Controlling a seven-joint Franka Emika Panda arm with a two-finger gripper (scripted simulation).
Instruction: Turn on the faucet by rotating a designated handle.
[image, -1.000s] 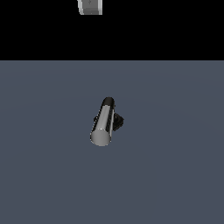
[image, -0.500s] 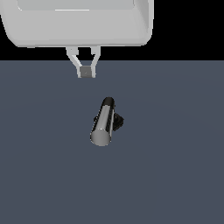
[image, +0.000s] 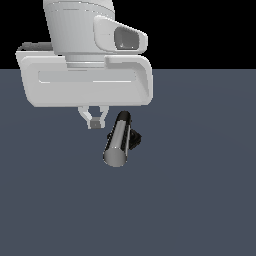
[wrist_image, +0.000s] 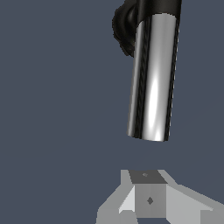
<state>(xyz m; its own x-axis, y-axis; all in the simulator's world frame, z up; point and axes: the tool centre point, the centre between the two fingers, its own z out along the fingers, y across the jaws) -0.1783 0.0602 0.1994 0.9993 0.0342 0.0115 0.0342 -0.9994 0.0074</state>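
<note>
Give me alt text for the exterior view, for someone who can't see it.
A white robot arm's gripper hangs just to the exterior view's left of a shiny chrome handle on a small black faucet, not touching it. Both sit above a plain dark grey floor.

arm (image: 80, 35): glossy white, rounded casing | hand block: wide, pale grey | jaws: small, light grey (faceted)

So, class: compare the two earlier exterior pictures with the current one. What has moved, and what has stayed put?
The robot arm has come down into view, bringing the gripper from the top edge to just beside the handle, on the exterior view's left. It has not taken hold of anything; the fingers look close together and are not touching the bar. The faucet and its handle lie as before.
</note>
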